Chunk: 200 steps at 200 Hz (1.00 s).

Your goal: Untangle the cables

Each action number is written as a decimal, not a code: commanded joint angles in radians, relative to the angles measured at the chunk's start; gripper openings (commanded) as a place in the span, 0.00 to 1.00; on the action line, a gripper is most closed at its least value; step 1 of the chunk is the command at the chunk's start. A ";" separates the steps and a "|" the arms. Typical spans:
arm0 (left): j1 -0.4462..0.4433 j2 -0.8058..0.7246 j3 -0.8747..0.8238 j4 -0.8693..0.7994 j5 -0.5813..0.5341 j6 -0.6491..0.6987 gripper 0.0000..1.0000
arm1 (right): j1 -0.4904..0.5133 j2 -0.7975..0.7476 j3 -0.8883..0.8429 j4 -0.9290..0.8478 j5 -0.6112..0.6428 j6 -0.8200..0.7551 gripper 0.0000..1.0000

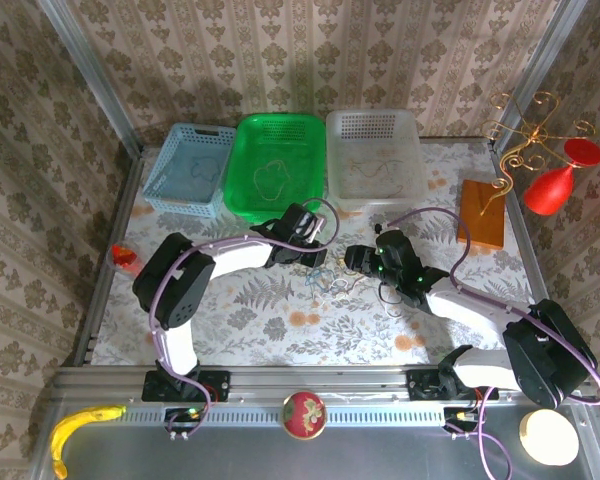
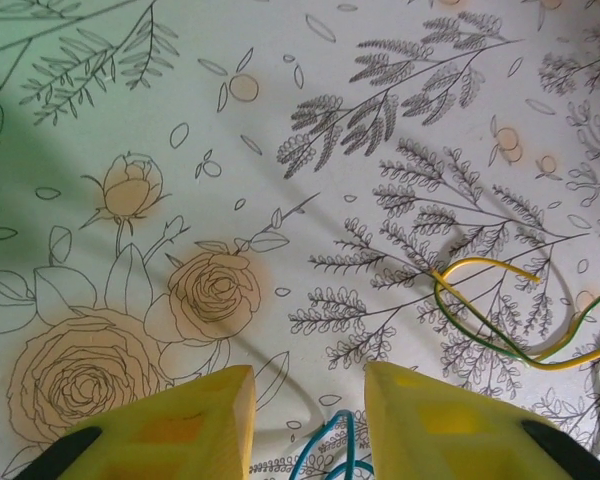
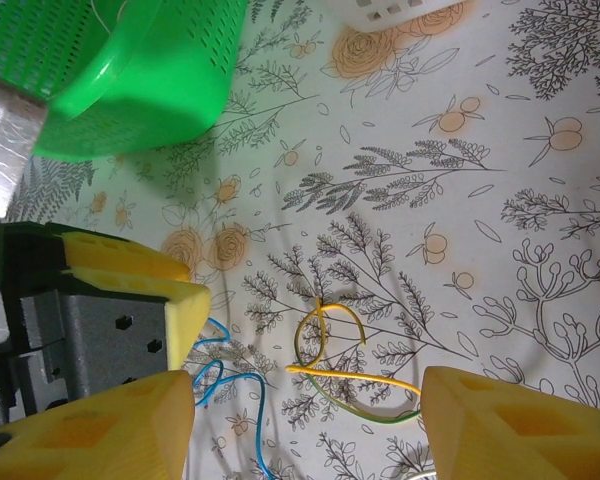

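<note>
The cables (image 1: 327, 281) lie in a small tangle on the flowered cloth between my two grippers. My left gripper (image 1: 313, 256) hangs low over the tangle's left side. In its wrist view the yellow fingers (image 2: 310, 385) stand apart, with a loop of blue cable (image 2: 336, 442) lying between them, untouched. A yellow-green cable (image 2: 492, 318) curls to the right of it. My right gripper (image 1: 353, 262) is open wide (image 3: 300, 425) on the other side. The yellow-green cable (image 3: 352, 375) loops on the cloth between its fingers, and the blue cable (image 3: 223, 368) lies by the left one.
Along the back stand a blue basket (image 1: 170, 185), a green basket (image 1: 242, 190) and a white basket (image 1: 412, 180), each with a cord inside. A wooden block (image 1: 481, 215) with gold wire and a red vase (image 1: 558, 185) are at the right.
</note>
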 commanded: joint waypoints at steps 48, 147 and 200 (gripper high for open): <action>-0.005 0.036 0.043 -0.027 -0.009 -0.002 0.29 | -0.010 -0.030 -0.012 0.015 -0.003 0.014 0.63; 0.000 -0.021 0.056 -0.045 0.002 0.033 0.00 | -0.013 -0.031 -0.014 0.036 -0.035 -0.010 0.63; 0.019 -0.128 0.028 -0.069 0.007 0.046 0.19 | -0.013 -0.011 0.005 0.056 -0.056 -0.020 0.63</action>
